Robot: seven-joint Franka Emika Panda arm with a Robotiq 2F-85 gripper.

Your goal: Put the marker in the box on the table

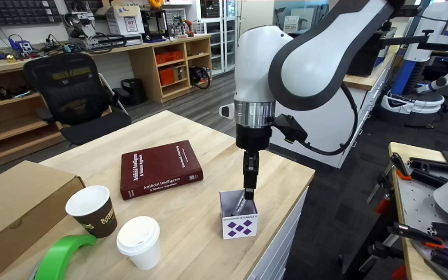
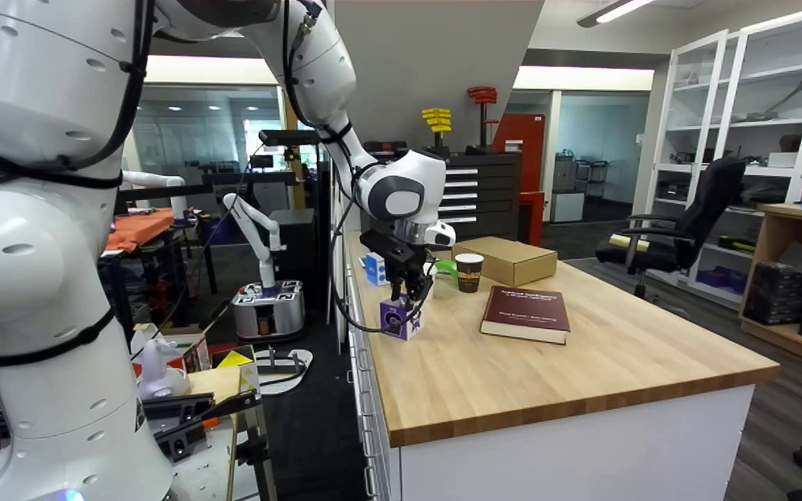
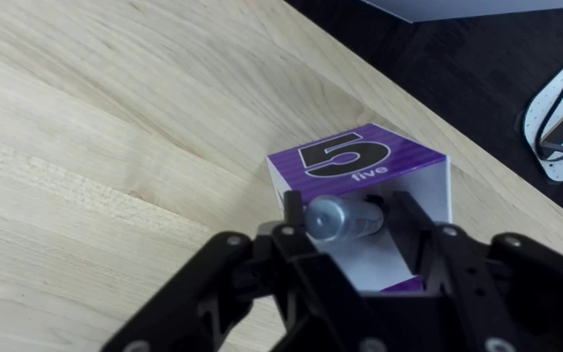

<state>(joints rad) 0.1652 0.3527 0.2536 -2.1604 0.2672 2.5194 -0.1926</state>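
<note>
Marker [image 3: 340, 219] inside the small white box with purple diamonds [image 1: 240, 229], which stands open-topped near the edge of the wooden table [image 1: 193, 217]. Marker leans, its upper end up by the gripper [image 3: 347, 211]. Fingers [image 3: 412, 232] at the box's mouth; how far past the rim is hard to judge. They stand partway spread, the marker between them: close by one, touching or not cannot be told, a gap toward the other. No firm hold shows.

Step, as judged: closing on the marker to grip it. Marker is where the sentence wants it; clean separation not yet evident. The fingers are closing. Letting go later would call for more spread, then a straight lift, without dragging the marker out or tipping the probably light box.
</note>
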